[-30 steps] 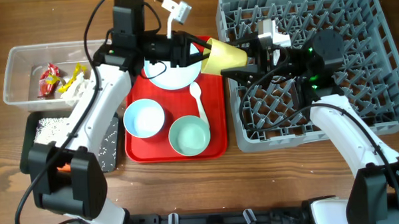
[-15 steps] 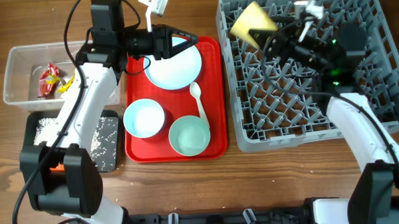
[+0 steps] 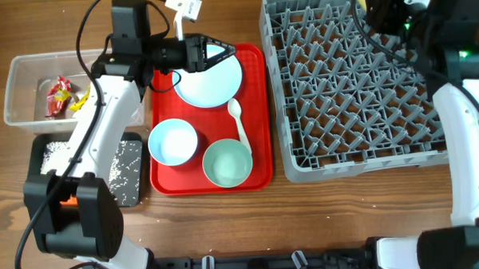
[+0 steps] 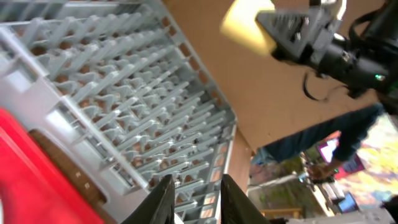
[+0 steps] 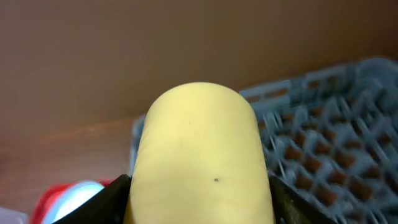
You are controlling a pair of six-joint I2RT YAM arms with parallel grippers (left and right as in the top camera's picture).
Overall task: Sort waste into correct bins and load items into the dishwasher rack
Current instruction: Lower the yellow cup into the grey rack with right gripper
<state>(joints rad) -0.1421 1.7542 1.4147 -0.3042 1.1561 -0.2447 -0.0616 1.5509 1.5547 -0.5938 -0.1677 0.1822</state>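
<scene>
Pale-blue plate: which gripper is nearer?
Left. The left gripper sits over the far edge of the plate; the right gripper, holding the yellow cup, is over the far side of the rack.

My right gripper (image 3: 388, 5) runs off the top edge of the overhead view, so only a sliver of the yellow cup (image 5: 202, 155) shows there. In my right wrist view the cup fills the space between my fingers, hiding their tips and part of the rack (image 5: 323, 143) beyond. The bottom edge cuts off my left gripper (image 4: 195, 198), and the rack ahead of it is blurred. Behind it, my left arm partly covers the black tub (image 3: 137, 186).
</scene>
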